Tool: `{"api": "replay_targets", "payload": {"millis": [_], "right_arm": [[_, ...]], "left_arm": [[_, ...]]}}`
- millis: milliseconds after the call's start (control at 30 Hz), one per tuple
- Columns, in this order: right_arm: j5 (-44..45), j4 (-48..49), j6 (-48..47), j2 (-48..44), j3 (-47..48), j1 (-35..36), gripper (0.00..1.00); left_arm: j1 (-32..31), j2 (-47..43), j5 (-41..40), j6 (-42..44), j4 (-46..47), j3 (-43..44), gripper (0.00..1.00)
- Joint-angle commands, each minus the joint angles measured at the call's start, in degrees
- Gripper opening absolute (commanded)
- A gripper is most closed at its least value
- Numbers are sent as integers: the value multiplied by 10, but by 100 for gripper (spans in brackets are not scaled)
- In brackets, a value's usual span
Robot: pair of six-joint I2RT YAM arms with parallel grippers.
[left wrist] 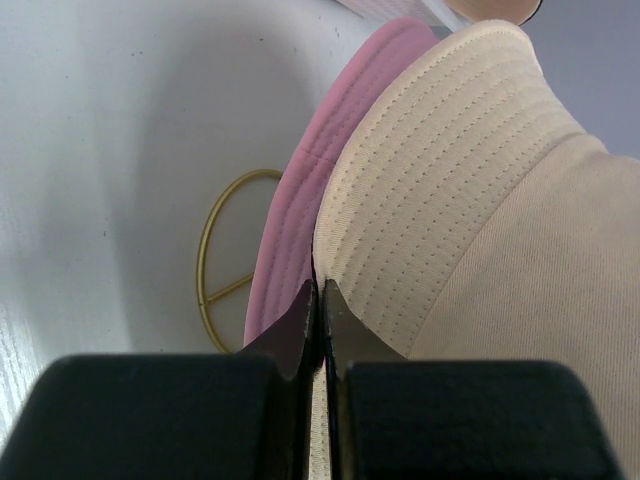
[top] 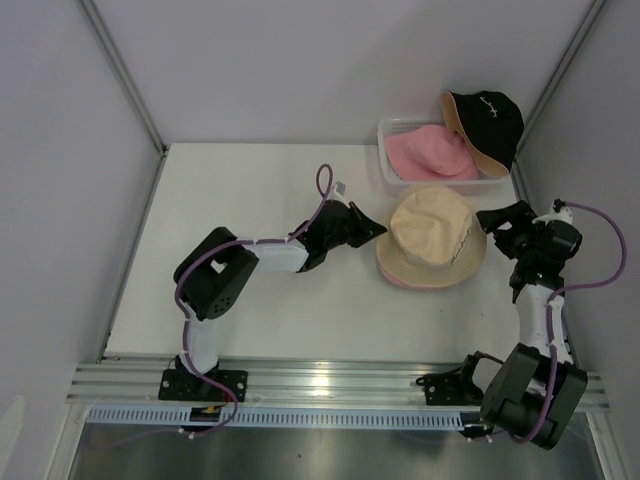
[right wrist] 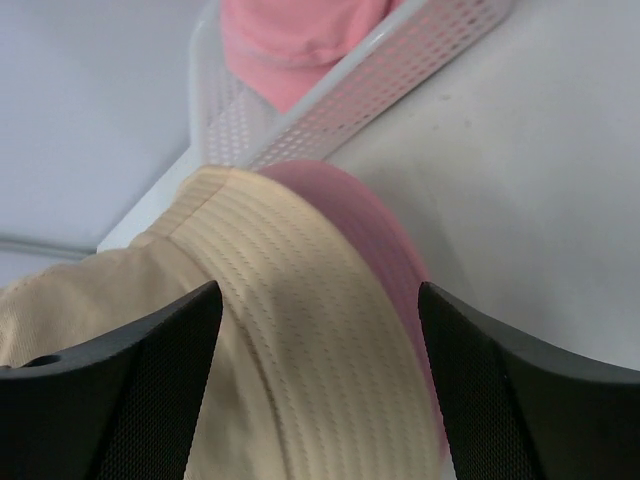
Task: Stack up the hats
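Note:
A beige hat (top: 431, 238) lies on top of a pink hat (top: 400, 280), whose brim shows only at the near edge. My left gripper (top: 372, 228) is at the beige brim's left edge. In the left wrist view it (left wrist: 320, 283) is shut, with beige fabric showing between the fingers. My right gripper (top: 495, 225) stands open at the hat's right side, its fingers apart over the beige brim (right wrist: 300, 320) without touching it. A second pink hat (top: 430, 155) lies in the bin. A black hat (top: 487, 125) leans on the bin's far right corner.
The clear perforated bin (top: 384, 150) stands at the table's back right, close behind the stacked hats. A gold wire stand (left wrist: 215, 260) shows under the pink brim (left wrist: 300, 220). Walls close in the table on the left, back and right.

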Motion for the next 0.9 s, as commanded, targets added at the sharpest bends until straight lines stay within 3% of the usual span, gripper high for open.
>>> {"api": "replay_targets", "payload": {"millis": [0, 333, 567, 867], "right_arm": [[-2, 39, -37, 28, 35, 51, 82], [7, 44, -36, 73, 15, 61, 77], [33, 54, -40, 93, -12, 65, 62], [42, 47, -52, 121, -17, 63, 52]], "left_arm": [[-4, -9, -25, 25, -60, 15, 1], [-4, -6, -40, 27, -80, 27, 1], [-4, 2, -43, 48, -96, 36, 1], [-5, 10, -58, 66, -138, 51, 1]]}}
